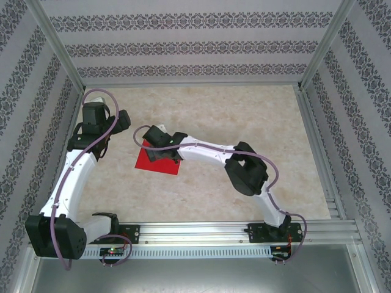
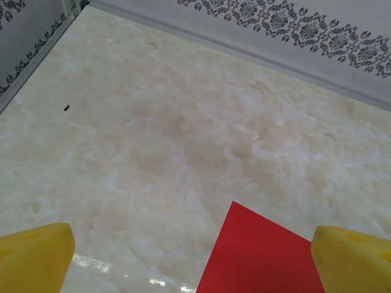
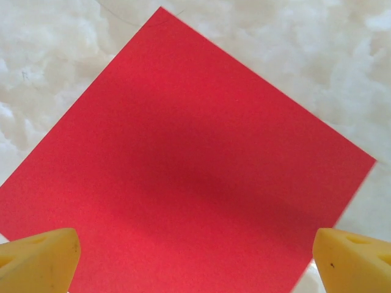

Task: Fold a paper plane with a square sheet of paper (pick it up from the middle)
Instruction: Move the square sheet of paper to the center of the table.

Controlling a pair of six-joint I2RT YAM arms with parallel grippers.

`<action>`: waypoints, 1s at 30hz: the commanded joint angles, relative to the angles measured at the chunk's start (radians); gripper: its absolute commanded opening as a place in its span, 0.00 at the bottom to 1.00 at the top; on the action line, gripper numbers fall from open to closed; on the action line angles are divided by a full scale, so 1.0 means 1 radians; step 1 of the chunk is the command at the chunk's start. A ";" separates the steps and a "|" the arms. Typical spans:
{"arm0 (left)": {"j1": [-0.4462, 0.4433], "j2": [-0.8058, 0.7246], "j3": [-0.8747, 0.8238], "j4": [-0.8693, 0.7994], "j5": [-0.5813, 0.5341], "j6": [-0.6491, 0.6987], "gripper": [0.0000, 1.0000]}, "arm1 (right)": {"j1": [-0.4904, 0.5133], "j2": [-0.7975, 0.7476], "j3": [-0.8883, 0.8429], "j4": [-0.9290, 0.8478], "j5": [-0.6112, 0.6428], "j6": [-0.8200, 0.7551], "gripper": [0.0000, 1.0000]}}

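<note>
Two yellow wedge-shaped fingertips [image 3: 38, 259] of the right gripper [image 3: 195, 259] stand wide apart with nothing between them. Directly beneath lies the thin, bright red square sheet of paper [image 3: 183, 159], flat and unfolded, one corner pointing away from the wrist. A soft shadow crosses its middle. No contact between the pads and the paper is visible.

Left gripper [image 2: 195, 259]: jaws equally wide, empty. It sits off to the side, with one corner of the sheet [image 2: 263, 256] reaching in between its fingertips at the bottom of the wrist view.

Overhead, the right gripper [image 1: 160, 146] covers part of the sheet [image 1: 146, 160], which lies left of centre on the pale marbled beige tabletop [image 1: 256, 116]. The left gripper [image 1: 122, 119] is near the sheet's far-left side.

Handling, judged:
- The sheet is very light and limp and has no stiffness to lift by.
- It lies flush on a glossy surface, so no edge offers itself and it probably slides under a sideways push.
- The best hold is likely the middle: set both pads down on the paper and close, so that a ridge buckles up between them.
- Any pinch leaves a lasting crease, so the ridge should run where the plane's centre fold belongs.
- Uneven pad pressure may drag or skew the sheet.
</note>
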 commanded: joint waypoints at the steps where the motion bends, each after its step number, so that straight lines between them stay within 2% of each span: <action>1: 0.011 -0.011 0.028 -0.036 -0.014 -0.021 1.00 | 0.011 0.068 0.099 -0.095 -0.024 -0.036 0.98; 10: 0.012 0.007 0.031 -0.036 -0.010 -0.016 1.00 | 0.009 0.185 0.194 -0.139 -0.138 -0.100 0.98; 15: 0.014 0.009 0.030 -0.032 -0.009 -0.023 1.00 | -0.019 0.191 0.151 -0.150 -0.229 -0.149 0.98; 22: 0.016 0.022 0.033 -0.034 -0.001 -0.016 1.00 | -0.077 0.125 -0.059 -0.150 -0.323 -0.253 0.98; 27: 0.015 0.031 0.037 -0.037 0.019 -0.013 1.00 | -0.146 -0.002 -0.306 -0.172 -0.307 -0.409 0.98; 30: 0.015 0.034 0.036 -0.036 0.030 -0.012 1.00 | -0.207 -0.083 -0.398 -0.203 -0.275 -0.478 0.98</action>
